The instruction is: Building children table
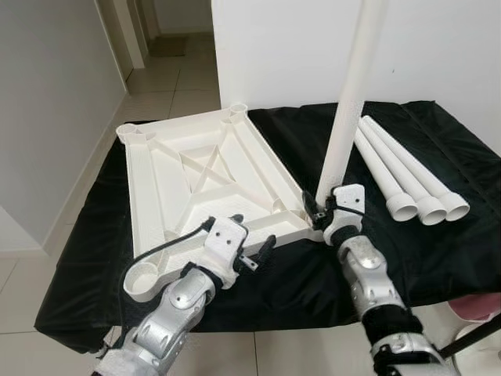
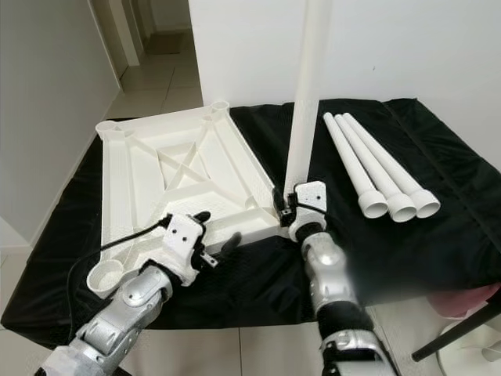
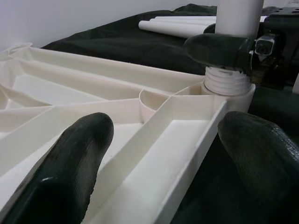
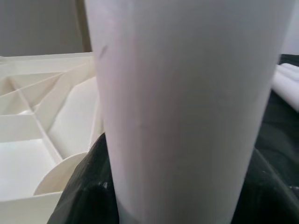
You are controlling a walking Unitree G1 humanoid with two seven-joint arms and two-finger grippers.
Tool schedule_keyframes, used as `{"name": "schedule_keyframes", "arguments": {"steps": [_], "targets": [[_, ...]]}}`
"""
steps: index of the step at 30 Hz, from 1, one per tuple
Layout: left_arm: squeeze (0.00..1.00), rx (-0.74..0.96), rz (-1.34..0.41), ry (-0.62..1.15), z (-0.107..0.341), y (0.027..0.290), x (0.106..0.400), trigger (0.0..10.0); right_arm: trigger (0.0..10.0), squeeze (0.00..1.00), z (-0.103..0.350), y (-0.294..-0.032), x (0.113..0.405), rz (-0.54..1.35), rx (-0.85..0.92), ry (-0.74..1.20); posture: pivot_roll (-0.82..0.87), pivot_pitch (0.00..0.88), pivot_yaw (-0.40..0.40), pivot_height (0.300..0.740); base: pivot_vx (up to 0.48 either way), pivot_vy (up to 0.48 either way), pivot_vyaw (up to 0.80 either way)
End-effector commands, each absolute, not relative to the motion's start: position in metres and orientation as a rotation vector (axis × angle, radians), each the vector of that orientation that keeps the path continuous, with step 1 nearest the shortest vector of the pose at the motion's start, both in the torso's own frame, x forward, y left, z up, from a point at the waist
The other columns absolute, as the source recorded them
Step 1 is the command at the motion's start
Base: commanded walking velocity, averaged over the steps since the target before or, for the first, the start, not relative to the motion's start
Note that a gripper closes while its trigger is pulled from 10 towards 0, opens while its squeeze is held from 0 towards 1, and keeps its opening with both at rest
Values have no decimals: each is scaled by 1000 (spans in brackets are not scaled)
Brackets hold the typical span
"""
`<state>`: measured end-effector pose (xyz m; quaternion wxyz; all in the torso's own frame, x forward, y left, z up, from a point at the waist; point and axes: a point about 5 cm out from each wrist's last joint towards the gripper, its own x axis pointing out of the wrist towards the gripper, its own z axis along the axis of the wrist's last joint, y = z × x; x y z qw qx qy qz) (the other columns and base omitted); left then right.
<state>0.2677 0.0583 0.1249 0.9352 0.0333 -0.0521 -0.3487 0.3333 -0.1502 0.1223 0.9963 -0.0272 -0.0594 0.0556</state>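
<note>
A white ribbed tabletop [image 1: 196,172] lies upside down on a black cloth. One white leg [image 1: 348,102] stands upright in its near right corner socket [image 3: 229,91], with the threads [image 3: 226,79] still showing above the socket. My right gripper [image 1: 319,211] is shut on the base of this leg, which looms close in the right wrist view [image 4: 187,102]. My left gripper [image 1: 252,233] is open, one finger [image 3: 79,154] over the ribs and the other outside the tabletop's near rim [image 3: 187,154]. Three loose legs [image 1: 399,172] lie side by side to the right.
The black cloth [image 1: 438,235] covers a table whose front edge is close to me. A white wall [image 1: 282,47] stands right behind it. Tiled hallway floor [image 1: 168,86] runs off to the far left. A pink object [image 1: 477,307] sits low at the right.
</note>
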Motion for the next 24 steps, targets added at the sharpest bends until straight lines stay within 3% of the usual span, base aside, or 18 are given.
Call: {"name": "schedule_keyframes", "arguments": {"steps": [1,8,20,21,24], "targets": [[0,103,-891,-97,122,55,264,10000,10000,0,102,-145,321,5,-50,-33,-85,0,87,740,0,0,0],[0,111,-891,-99,123,58,267,10000,10000,0,103,-132,299,-137,5,-46,-90,0,93,740,0,0,0],[0,110,-906,-98,122,56,265,10000,10000,0,110,-127,294,-86,11,-52,-94,0,95,740,0,0,0],[0,107,-910,-101,123,57,266,10000,10000,1000,114,-128,294,-57,21,-73,-91,0,95,740,0,0,0],[0,111,-917,-101,123,58,264,10000,10000,1000,118,-131,295,-25,22,-84,-91,0,95,740,0,0,0]]}}
